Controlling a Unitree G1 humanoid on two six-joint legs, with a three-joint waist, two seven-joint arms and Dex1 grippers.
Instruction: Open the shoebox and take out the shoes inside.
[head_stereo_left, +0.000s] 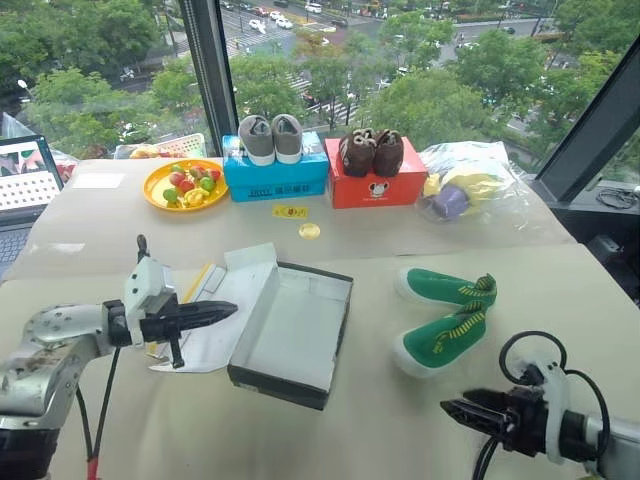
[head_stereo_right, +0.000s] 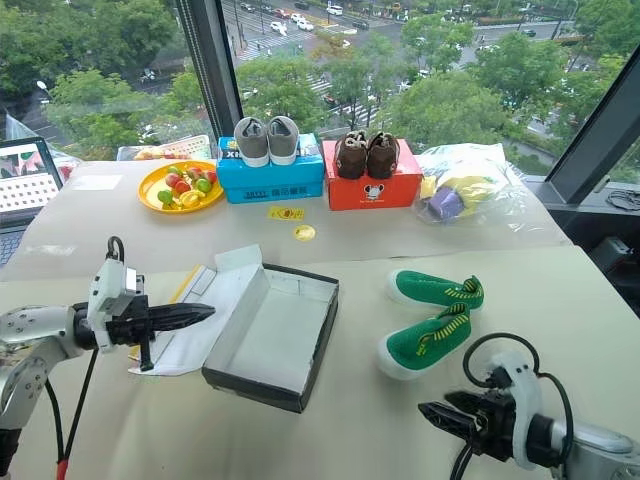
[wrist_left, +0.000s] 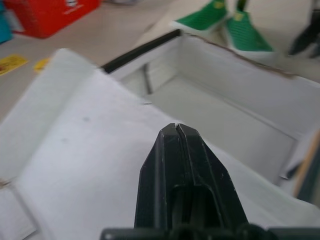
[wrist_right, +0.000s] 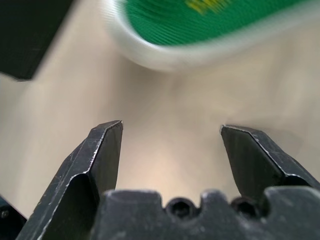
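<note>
Left tool, its fingers pressed together, hovers over the white lid flap just beside the open shoebox on the table. Right tool, fingers spread and holding nothing, sits near the two green shoes, which lie right of the shoebox.
</note>
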